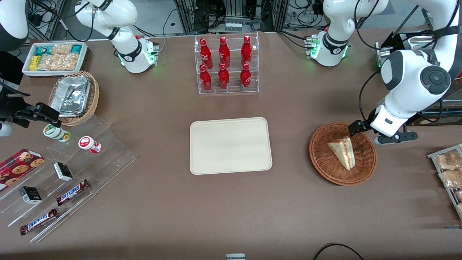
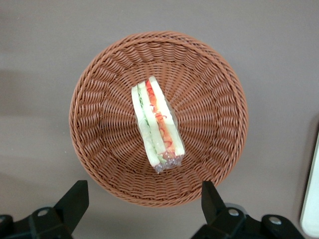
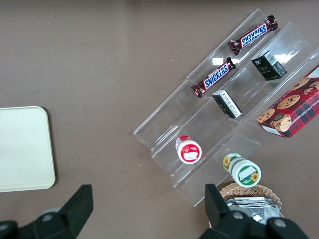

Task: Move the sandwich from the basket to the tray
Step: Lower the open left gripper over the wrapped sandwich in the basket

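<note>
The sandwich is a pale wedge with red, orange and green layers, lying in the round reddish-brown wicker basket toward the working arm's end of the table. My left gripper hovers above the basket's rim, on the side farther from the front camera. In the left wrist view the gripper is open and empty, its fingertips wide apart above the basket, with the sandwich lying on its side. The cream tray lies empty at the table's middle and also shows in the right wrist view.
A clear rack of red bottles stands farther from the front camera than the tray. A clear stepped stand with snack bars, a tan basket of foil trays and a white bin lie toward the parked arm's end. Snack packets lie in the white bin.
</note>
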